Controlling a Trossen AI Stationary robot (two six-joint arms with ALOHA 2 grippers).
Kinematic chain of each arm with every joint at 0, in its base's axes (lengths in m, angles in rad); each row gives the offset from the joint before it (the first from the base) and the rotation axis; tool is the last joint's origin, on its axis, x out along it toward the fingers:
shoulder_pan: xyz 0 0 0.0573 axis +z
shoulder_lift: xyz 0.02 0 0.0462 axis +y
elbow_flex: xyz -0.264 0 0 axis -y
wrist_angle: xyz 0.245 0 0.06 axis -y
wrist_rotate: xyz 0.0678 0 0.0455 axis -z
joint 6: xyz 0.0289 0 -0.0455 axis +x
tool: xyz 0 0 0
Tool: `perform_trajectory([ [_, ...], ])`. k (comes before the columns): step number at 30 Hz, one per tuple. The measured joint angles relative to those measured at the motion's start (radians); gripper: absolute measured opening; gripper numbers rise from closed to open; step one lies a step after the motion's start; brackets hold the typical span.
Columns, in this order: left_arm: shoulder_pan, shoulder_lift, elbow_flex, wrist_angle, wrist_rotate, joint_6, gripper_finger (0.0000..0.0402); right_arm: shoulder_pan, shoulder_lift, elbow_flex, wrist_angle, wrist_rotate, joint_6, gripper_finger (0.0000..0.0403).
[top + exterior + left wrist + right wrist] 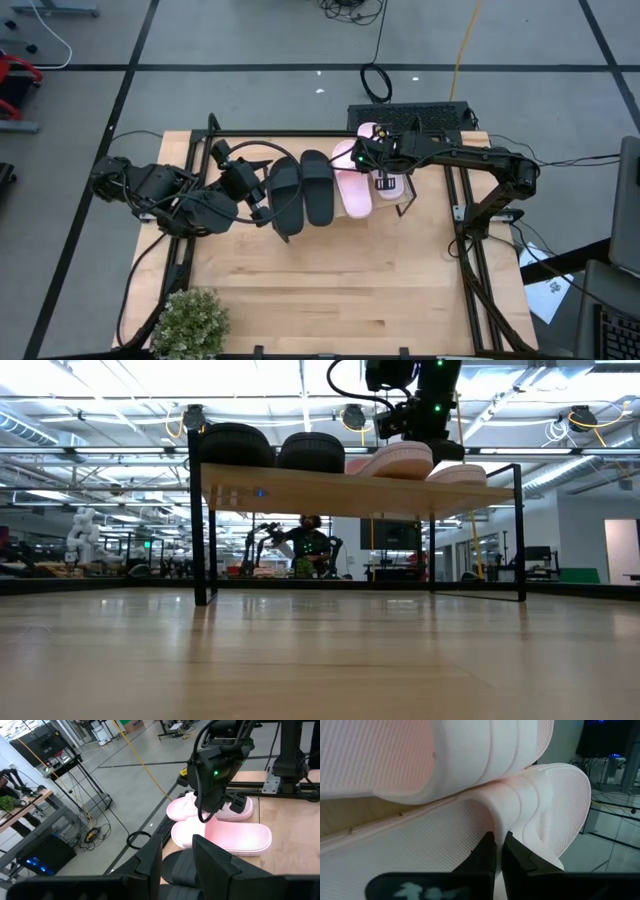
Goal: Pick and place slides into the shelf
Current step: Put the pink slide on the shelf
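Observation:
The shelf stands on the far half of the table. Two black slides lie on its plank top, and beside them a pink slide. A second pink slide lies at the shelf's right end. In the right wrist view it touches the first pink slide, whose edge overlaps it. My left gripper hangs open above the leftmost black slide and touches nothing. My right gripper is shut, its tips down on the right-hand pink slide. My right gripper's shut fingertips stand against the right-hand pink slide where its strap rises from the footbed. The strap's edge lies between the fingers. They come slanting down from above. The slide lies on the shelf top, against the other pink slide.
A potted plant stands at the table's near left corner. A black frame runs around the table. A black flat device lies beyond the far edge. Bare wood stretches in front of the shelf.

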Motion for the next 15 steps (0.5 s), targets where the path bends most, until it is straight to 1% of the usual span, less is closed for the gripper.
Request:
perform_trajectory([
  [5,0.0,0.0,0.0,0.0,0.0,0.0,0.0113,0.0,-0.001,0.0,0.0,0.004,0.02,0.0006],
  [13,0.0,0.0,0.0,0.0,0.0,0.0,0.0113,0.024,-0.001,0.0,-0.014,0.03,0.048,0.0041],
  [15,0.0,0.0,0.0,0.0,0.003,0.0,0.0113,0.037,-0.001,0.0,-0.021,0.05,0.05,0.0051],
])
